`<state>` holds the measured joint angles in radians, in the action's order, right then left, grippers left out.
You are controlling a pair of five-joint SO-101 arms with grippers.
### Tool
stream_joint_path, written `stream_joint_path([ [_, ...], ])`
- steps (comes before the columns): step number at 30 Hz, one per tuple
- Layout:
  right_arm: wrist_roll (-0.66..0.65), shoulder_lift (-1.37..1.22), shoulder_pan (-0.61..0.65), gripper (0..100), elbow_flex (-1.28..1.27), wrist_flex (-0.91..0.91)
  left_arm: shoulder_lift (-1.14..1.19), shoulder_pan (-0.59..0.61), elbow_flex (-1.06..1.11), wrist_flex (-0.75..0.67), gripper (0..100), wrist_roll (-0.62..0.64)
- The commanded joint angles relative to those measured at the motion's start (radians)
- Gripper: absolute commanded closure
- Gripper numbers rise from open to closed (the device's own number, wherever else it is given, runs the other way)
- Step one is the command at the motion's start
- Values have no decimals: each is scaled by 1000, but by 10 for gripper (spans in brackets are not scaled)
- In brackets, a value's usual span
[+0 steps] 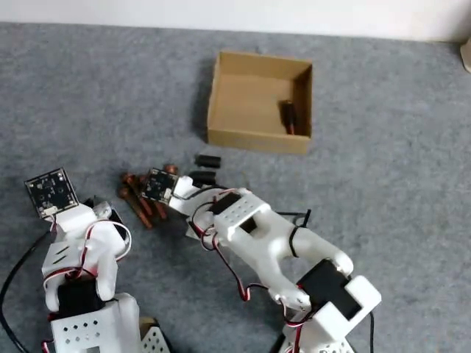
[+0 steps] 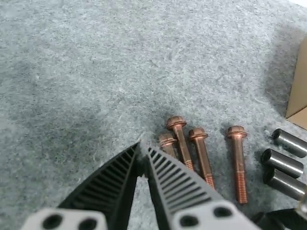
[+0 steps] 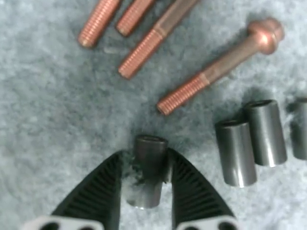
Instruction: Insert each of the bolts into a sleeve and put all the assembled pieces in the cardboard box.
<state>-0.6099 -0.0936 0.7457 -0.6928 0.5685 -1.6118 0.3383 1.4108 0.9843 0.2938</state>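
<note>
**Task items, appearance.** The bolts point(image 2: 204, 158) are copper-coloured, with flanged hex heads, plain upper shanks and threaded lower ends. The sleeves point(image 3: 236, 152) are short, dark grey metal tubes with open bores. The cardboard box point(image 1: 254, 138) is a shallow, open-topped brown tray.

**Count.**
- Four loose bolts lie side by side on the bench point(image 1: 383, 184), roughly parallel.
- There are four loose sleeves. Three lie in a row just beside the bolts, on the side nearer the box. The fourth, the gripped sleeve point(image 3: 146, 184), sits apart from that row.
- One assembled piece point(image 1: 289, 118), a dark sleeve with a copper end showing, lies inside the box against its right wall.

**Grippers.**
- The right gripper point(image 3: 146, 154) is low over the bench, pinching the gripped sleeve between its ribbed black fingers. The sleeve's open end points toward the threaded tip of the nearest bolt.
- The left gripper point(image 2: 143, 147) has its fingers pressed together at the tips and holds nothing. It sits just short of the bolt heads, nearest the outermost bolt.

**Surface and room.** The bench is covered in grey, felt-like carpet. The box stands toward the far side, close to the loose parts. A pale wall point(image 1: 221, 15) runs along the far edge.
</note>
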Motion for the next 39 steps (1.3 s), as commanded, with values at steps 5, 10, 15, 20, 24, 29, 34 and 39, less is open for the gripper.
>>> stream_joint_path([
  [5, 34, 216, -51, 993, -8, 113, -8, 8, -28, -29, 993, 2],
  [10, 92, 464, -59, 993, -93, 128, -4, 5, -38, -29, 993, 5],
  [15, 95, 694, -113, 993, -176, 183, 4, -82, -59, -23, 993, 6],
  [20, 97, 912, -174, 993, -249, 265, 33, -199, -61, -29, 993, 6],
  [24, 98, 1079, -205, 993, -335, 318, 217, -245, -110, -81, 993, 6],
  [29, 98, 1250, -206, 993, -476, 321, 628, -320, -283, -212, 993, 6],
  [34, 141, 1351, -225, 993, -564, 320, 1050, -410, -443, -281, 992, 6],
  [39, 144, 1411, -231, 993, -621, 289, 1297, -418, -582, -279, 916, 15],
])
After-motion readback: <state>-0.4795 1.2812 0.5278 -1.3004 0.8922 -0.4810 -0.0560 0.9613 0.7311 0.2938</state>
